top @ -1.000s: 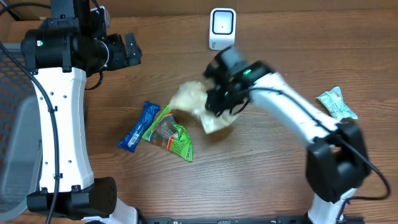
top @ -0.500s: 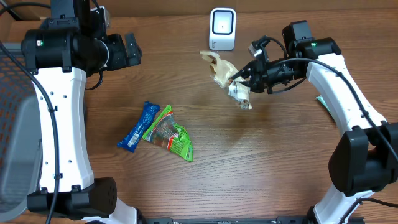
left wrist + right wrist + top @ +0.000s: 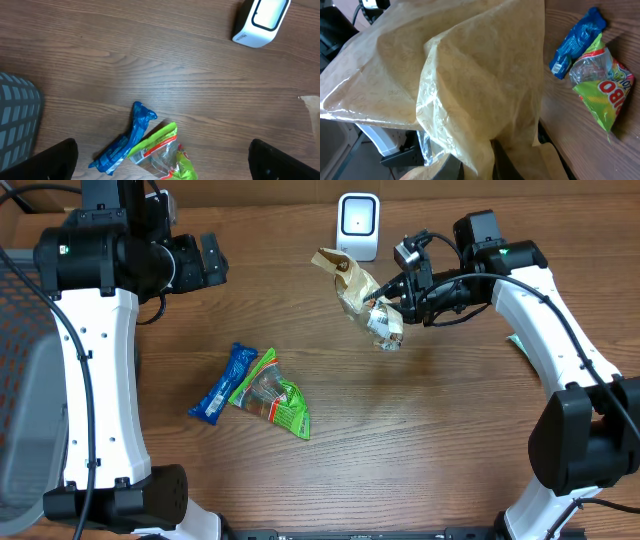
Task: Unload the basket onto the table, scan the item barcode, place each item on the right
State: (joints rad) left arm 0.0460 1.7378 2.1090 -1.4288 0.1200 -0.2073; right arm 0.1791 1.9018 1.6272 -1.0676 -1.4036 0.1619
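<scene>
One tan wrapper (image 3: 352,288) in tight right claw (image 3: 393,305), left claw (image 3: 212,260) wide apart, one scanner (image 3: 357,225), one blue packet (image 3: 225,383), one green packet (image 3: 272,394).

We count three packets in plain sight: one tan packet (image 3: 352,288), one blue packet (image 3: 224,383) and one green packet (image 3: 275,397). There is one white scanner (image 3: 357,225) on the one counter (image 3: 400,440), and one grey mesh basket (image 3: 22,380) at the left side. We see two arms, and each carries one claw: the left claw (image 3: 215,262) and the right claw (image 3: 392,302).
</scene>
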